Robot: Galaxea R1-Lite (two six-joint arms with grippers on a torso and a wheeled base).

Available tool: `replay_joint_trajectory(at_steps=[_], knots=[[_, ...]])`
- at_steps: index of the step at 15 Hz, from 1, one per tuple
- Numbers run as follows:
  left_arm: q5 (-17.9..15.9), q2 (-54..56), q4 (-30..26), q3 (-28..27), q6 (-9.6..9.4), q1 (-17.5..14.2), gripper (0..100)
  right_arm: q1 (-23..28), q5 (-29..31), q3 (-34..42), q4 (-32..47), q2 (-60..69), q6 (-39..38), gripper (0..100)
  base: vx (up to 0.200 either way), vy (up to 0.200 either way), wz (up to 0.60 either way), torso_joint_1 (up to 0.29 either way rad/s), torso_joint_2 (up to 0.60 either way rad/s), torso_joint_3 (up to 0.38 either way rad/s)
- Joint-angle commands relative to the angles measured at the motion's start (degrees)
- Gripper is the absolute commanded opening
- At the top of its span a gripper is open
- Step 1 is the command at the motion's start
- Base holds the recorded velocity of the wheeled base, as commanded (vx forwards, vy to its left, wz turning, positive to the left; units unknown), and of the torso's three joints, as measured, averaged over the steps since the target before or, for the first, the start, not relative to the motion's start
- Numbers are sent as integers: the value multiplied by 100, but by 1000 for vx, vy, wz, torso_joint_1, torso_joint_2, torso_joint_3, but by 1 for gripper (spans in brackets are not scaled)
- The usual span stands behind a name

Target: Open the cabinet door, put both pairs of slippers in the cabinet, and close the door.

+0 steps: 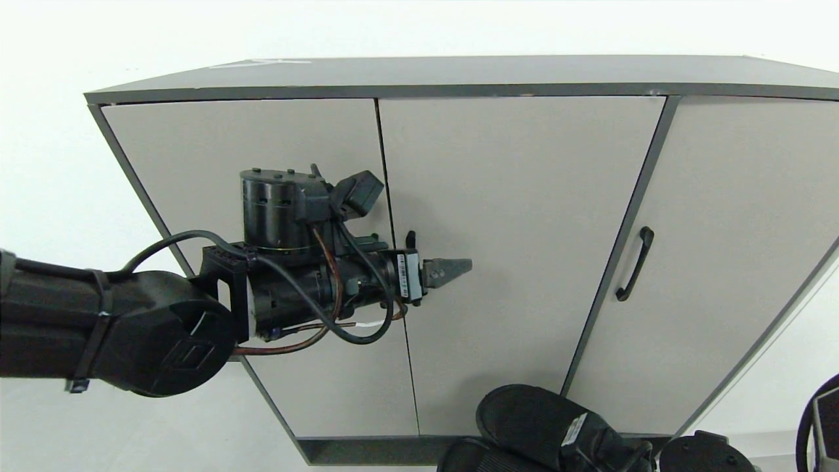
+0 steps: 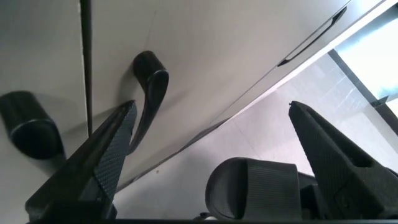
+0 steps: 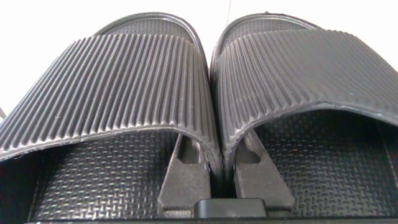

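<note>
Head view: the cabinet (image 1: 511,75) has all three doors closed. The left gripper (image 1: 449,271) hangs at the seam (image 1: 393,216) between the left and middle doors, pointing toward the robot's right across the middle door (image 1: 524,249). The handle (image 1: 411,237) of that door is a short black bar running up and down. It sits just above and behind the gripper's base, so the tips are already past it. A second handle (image 1: 634,264) on the right door is well apart. The slippers (image 1: 537,419) are low in front of the cabinet base, with another slipper (image 1: 698,452) beside them to the right. A pale wall (image 1: 39,131) stands behind.

Left wrist view: the jaws stand wide apart and hold nothing. The handle lies close against one finger (image 2: 109,155), not centred in the gap, with the left door's knob (image 2: 31,127) beyond the seam. Pale floor (image 2: 267,118) shows under the cabinet, with room for the door to swing.

Right wrist view: the right gripper (image 3: 219,177) is clamped on the pair. Its fingers (image 3: 186,177) pinch the two touching inner strap walls, toes pointing away.

With the right arm loaded, opening probably falls to the left. It likely needs a small shift back toward the seam to bracket the handle across its short axis.
</note>
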State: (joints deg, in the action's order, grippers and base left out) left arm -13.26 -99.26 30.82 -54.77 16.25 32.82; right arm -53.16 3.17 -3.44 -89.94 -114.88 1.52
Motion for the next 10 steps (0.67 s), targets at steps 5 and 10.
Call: replay_joint_trajectory(at_steps=[5,10], knots=[[-1,20,12,-16,10,-3,0,-1,-1,1,-6,-34,6,0,0,0,0,0,0,0],[-1,855,12,599,54,111,0,-1,8,1,-6,-113,6,0,0,0,0,0,0,0]])
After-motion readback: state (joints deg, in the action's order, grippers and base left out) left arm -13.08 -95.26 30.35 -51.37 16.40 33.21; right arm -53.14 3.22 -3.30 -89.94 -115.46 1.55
